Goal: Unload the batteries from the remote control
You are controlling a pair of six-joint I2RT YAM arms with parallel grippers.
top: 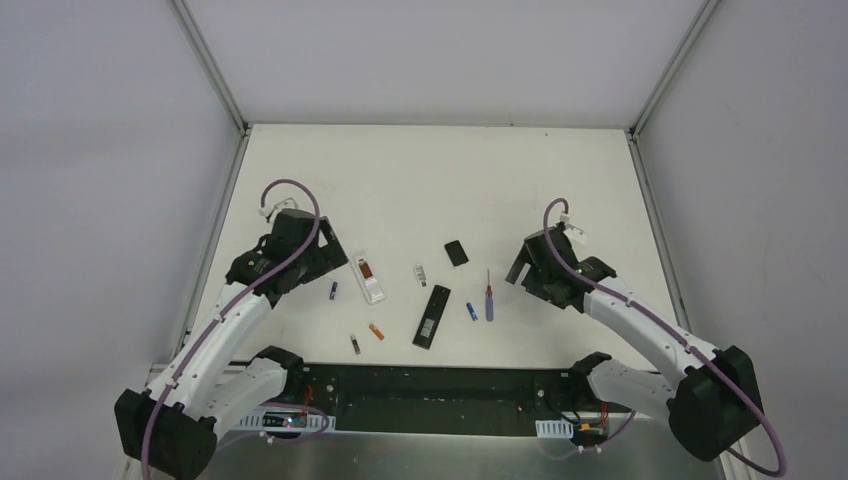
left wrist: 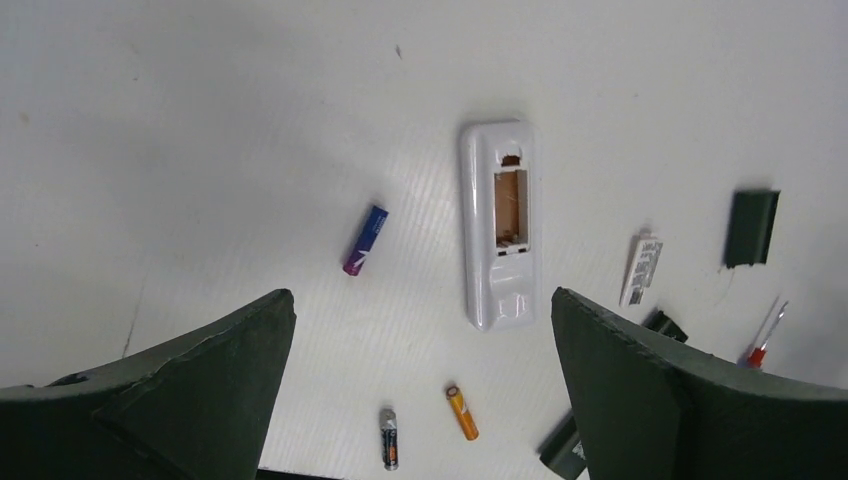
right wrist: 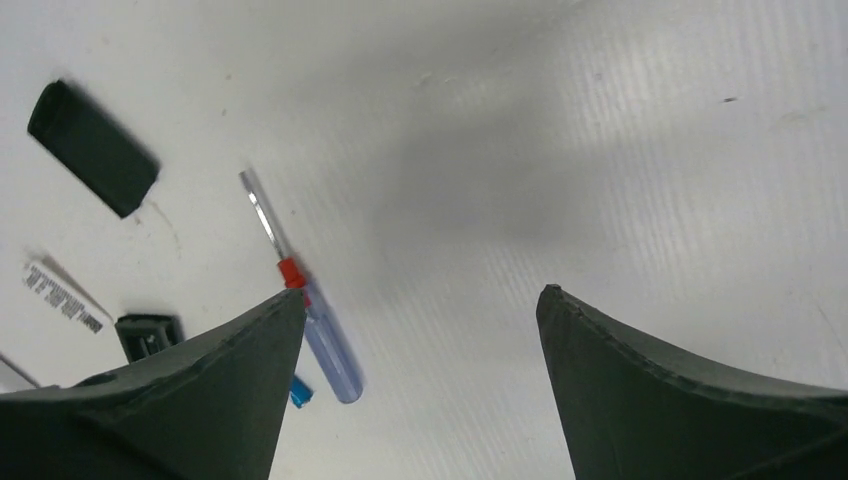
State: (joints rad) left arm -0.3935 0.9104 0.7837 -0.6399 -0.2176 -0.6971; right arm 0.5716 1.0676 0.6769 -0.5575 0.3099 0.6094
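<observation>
A white remote [top: 368,280] lies back up with its battery bay open; in the left wrist view [left wrist: 499,225] the bay shows no cell. A black remote [top: 432,316] lies to its right. Loose batteries lie on the table: a blue-purple one [top: 333,290] [left wrist: 364,240], an orange one [top: 376,331] [left wrist: 462,412], a dark one [top: 354,344] [left wrist: 389,438] and a blue one [top: 471,311] [right wrist: 300,391]. My left gripper [top: 325,262] [left wrist: 421,300] is open and empty left of the white remote's far end. My right gripper [top: 520,268] [right wrist: 421,295] is open and empty, right of the screwdriver.
A blue-handled screwdriver [top: 488,298] [right wrist: 320,330] lies beside the blue battery. A black battery cover [top: 457,252] [left wrist: 751,228] [right wrist: 92,148] and a small white labelled cover [top: 421,275] [left wrist: 641,270] lie behind the black remote. Metal frame posts stand at the table's back corners.
</observation>
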